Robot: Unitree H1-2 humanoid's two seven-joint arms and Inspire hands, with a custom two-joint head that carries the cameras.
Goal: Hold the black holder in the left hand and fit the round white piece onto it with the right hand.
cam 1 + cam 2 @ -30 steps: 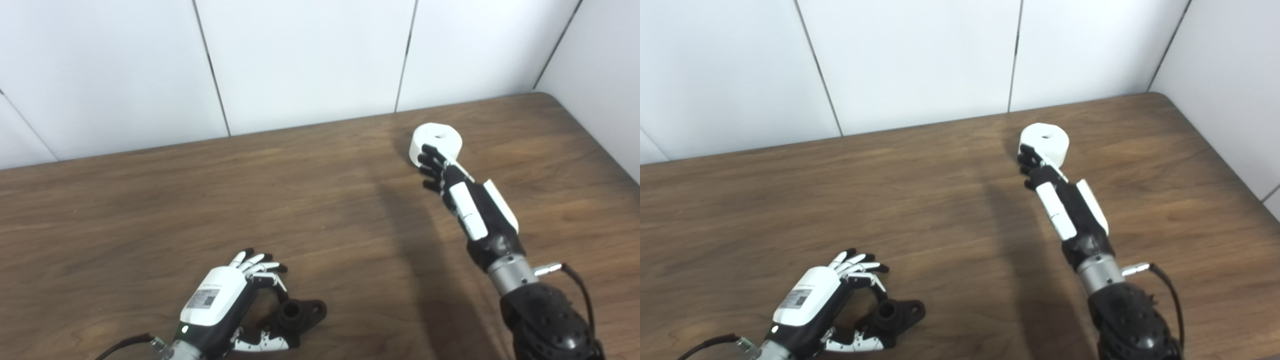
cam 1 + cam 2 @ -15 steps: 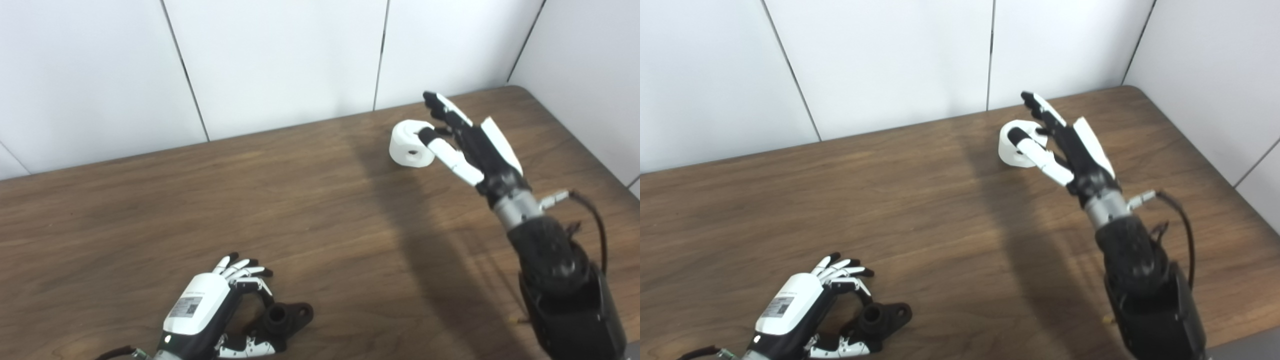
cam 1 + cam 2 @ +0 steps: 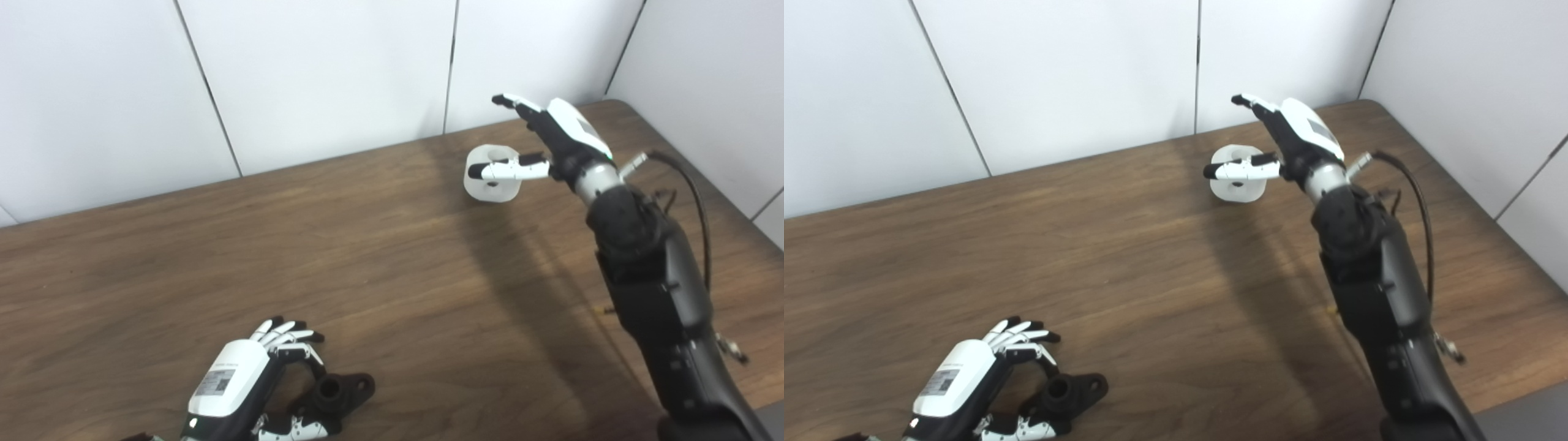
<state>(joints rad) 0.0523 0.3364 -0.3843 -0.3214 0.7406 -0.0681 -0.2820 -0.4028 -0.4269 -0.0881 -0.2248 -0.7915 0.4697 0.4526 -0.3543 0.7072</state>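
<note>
On my feed the left hand [image 3: 236, 392] sits at the near edge of the wooden table [image 3: 380, 257], fingers curled loosely around the black holder [image 3: 334, 395]. The holder lies flat on the table; I cannot tell whether the fingers actually press on it or only cage it. The right hand [image 3: 1286, 144] is raised at the far right of the table with its fingers spread apart (thumb pointing left, the others extended upward and away). The round white piece [image 3: 1236, 182] is at the thumb, its centre hole facing the cameras. It is not pinched; I cannot tell whether it is touched. Holder and white piece are well apart.
</note>
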